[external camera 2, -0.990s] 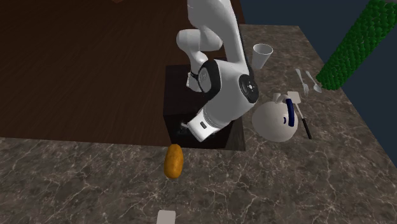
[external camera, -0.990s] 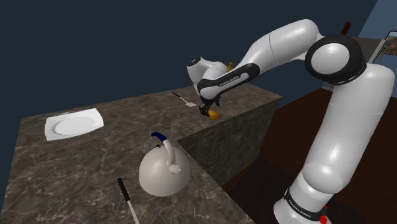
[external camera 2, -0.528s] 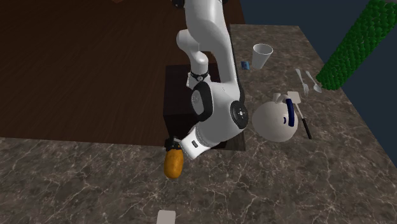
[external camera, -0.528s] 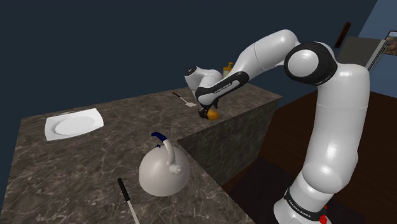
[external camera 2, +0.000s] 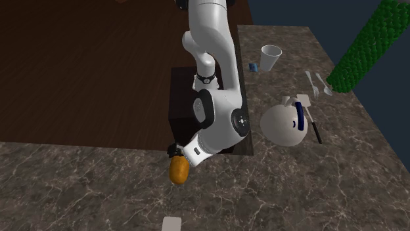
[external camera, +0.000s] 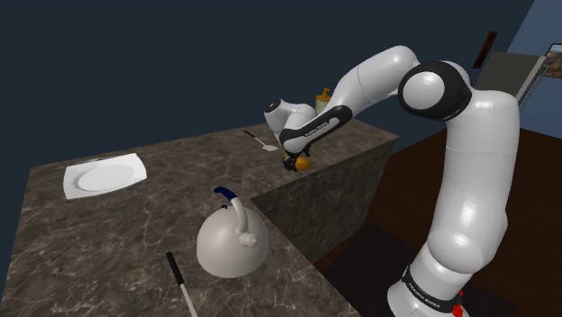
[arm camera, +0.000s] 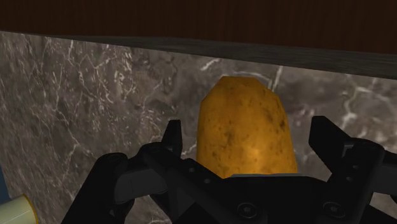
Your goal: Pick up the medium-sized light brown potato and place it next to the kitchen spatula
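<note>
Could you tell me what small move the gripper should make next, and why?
Probably close the gripper now. In the wrist view its open fingers stand on either side of the orange-brown potato with gaps showing, so it is not yet held. The potato lies on the dark veined counter.

Dark veined marble table [external camera: 108, 236]. Landmark is the white dome-shaped kettle with a blue-topped handle [external camera: 231, 243], standing upright on it.

- White square plate [external camera: 102, 176]: well apart from the kettle, toward the shoulder view's upper left.
- Spatula with black handle and white head [external camera: 180, 283]: flat, just beside the kettle, toward the shoulder view's lower left.

Second exterior view:
- Pale fork and spoon: near the kettle, up and to its right.
- White cup [external camera 2: 270, 58]: upright, above the kettle.
- Small blue item [external camera 2: 253, 67]: up and left of the kettle.
- Green textured leafy shape [external camera 2: 368, 42]: well apart, to the upper right.
- Dark wood floor [external camera 2: 85, 65]: left of the kettle.
</note>
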You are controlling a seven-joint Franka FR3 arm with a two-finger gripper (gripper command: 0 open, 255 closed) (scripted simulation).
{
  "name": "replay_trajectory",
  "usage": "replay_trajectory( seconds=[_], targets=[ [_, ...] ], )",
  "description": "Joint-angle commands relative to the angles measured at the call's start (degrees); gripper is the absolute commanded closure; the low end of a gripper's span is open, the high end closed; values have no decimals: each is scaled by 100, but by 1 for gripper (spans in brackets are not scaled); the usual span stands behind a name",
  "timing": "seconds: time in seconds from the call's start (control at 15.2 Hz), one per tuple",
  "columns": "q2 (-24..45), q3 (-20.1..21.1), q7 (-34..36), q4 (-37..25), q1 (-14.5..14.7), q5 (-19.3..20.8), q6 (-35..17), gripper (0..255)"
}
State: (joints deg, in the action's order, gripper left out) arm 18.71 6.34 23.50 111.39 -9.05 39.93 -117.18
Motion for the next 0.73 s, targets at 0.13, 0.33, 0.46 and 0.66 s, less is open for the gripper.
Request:
replay_trajectory(
  seconds=[0.13,0.33,0.46,0.66],
  targets=[
    [1,-1,1,1,-1,1,-3,0],
    [1,-1,1,1,-1,1,-3,255],
    [1,-1,1,2,-1,2,-4,255],
    [6,-1,1,-3,0,2,-3,255]
  ],
)
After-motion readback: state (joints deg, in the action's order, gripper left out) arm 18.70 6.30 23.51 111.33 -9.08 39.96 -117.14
